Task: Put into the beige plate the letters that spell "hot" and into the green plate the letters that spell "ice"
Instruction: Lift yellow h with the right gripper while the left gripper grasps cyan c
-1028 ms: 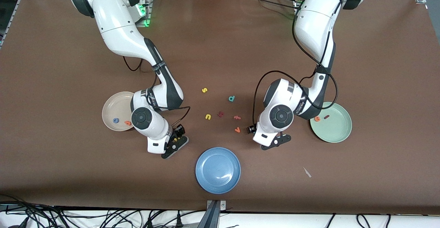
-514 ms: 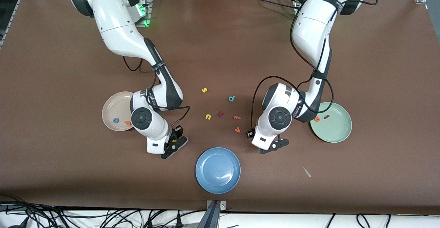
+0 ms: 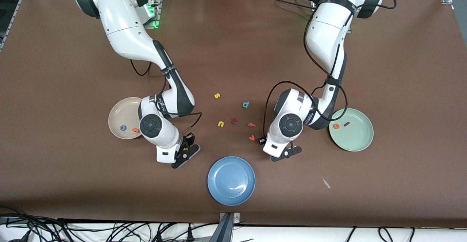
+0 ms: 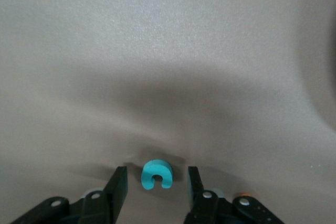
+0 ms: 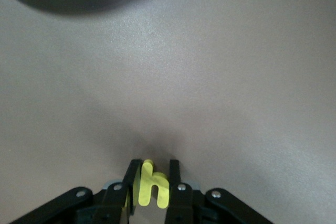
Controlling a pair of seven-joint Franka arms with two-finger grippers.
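While the right gripper [image 5: 153, 181] is pinching the small yellow foam letter h [image 5: 152, 186] between closed fingers low over the brown table [image 3: 401, 70], the left gripper [image 4: 154, 187] is hanging open, its fingers flanking the small teal foam letter c [image 4: 156, 174], apart from both.

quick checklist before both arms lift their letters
1. Yellow h between the right end effector fingers, pinched: ok.
2. Teal c centred between the left end effector fingers: ok.
3. Left fingers closed on the c: not ok, gaps on both sides.
4. Beige plate has room beside the blue o and orange t: ok.
5. Green plate has room beside the orange e and red i: ok.
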